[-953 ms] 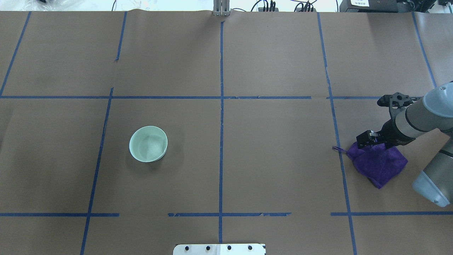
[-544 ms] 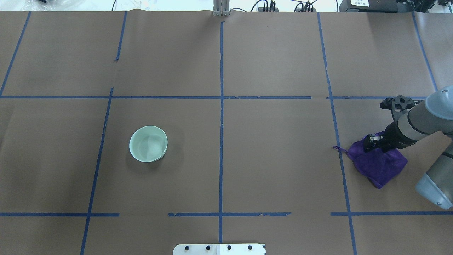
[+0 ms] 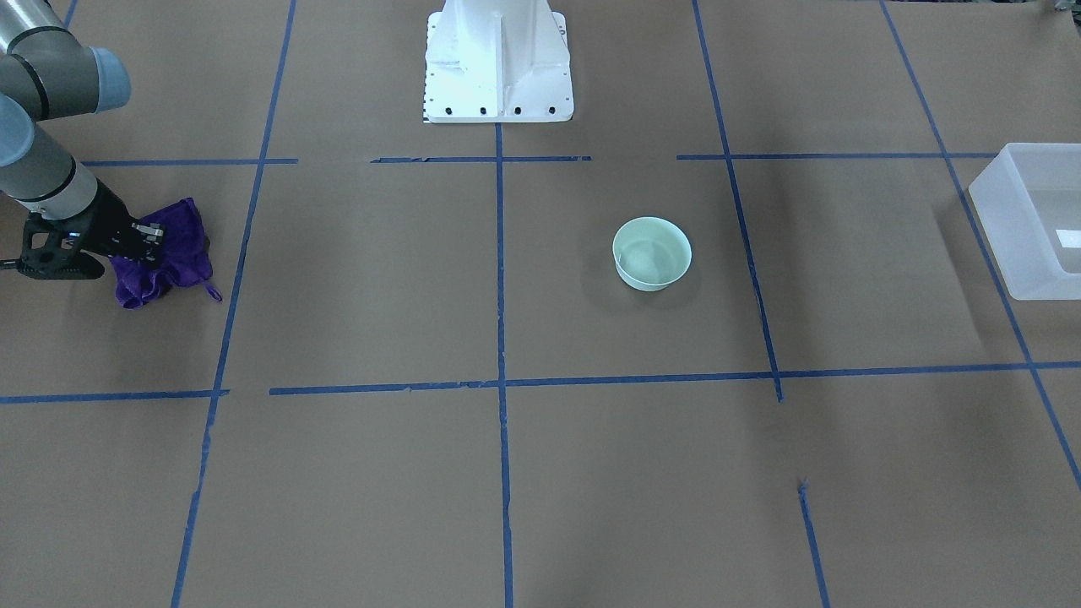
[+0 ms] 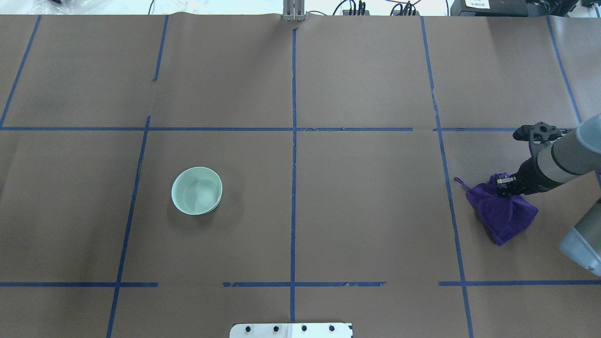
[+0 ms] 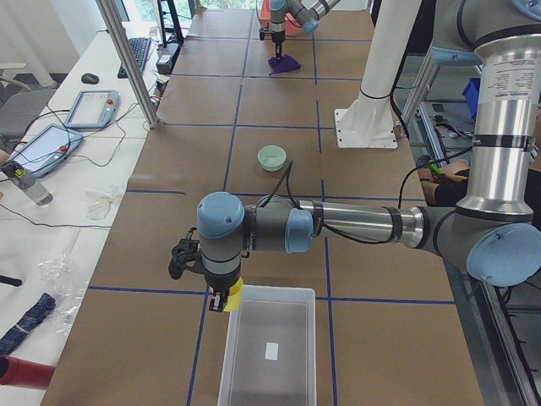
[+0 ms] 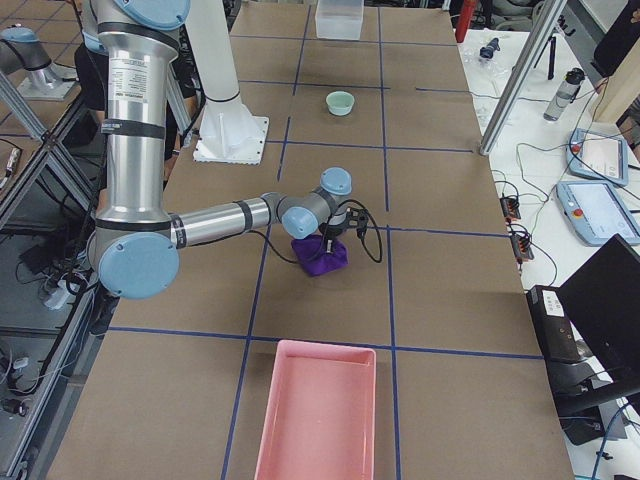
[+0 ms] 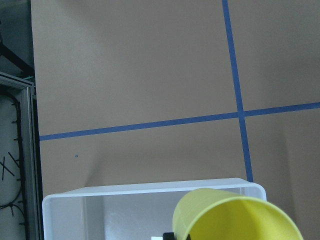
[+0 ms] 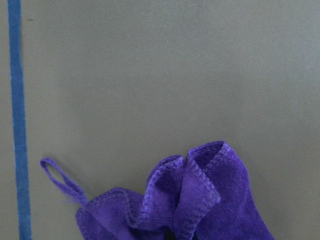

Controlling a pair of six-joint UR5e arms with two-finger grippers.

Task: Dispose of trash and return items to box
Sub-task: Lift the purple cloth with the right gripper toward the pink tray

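Note:
My left gripper is shut on the yellow cup and holds it tilted over the near end wall of the frosted white box. In the left wrist view the cup hangs above the box rim. The mint-green bowl stands upright and alone on the table's left half; it also shows in the front view. My right gripper is shut on the top of a bunched purple cloth, whose lower part rests on the table. The cloth fills the bottom of the right wrist view.
The table is brown paper with blue tape lines. The box sits at the table's far left end. A pink tray lies at the right end. The robot's white base stands at the middle of the near edge.
My right gripper has closed into the purple cloth, bunching it. The bowl has not moved.

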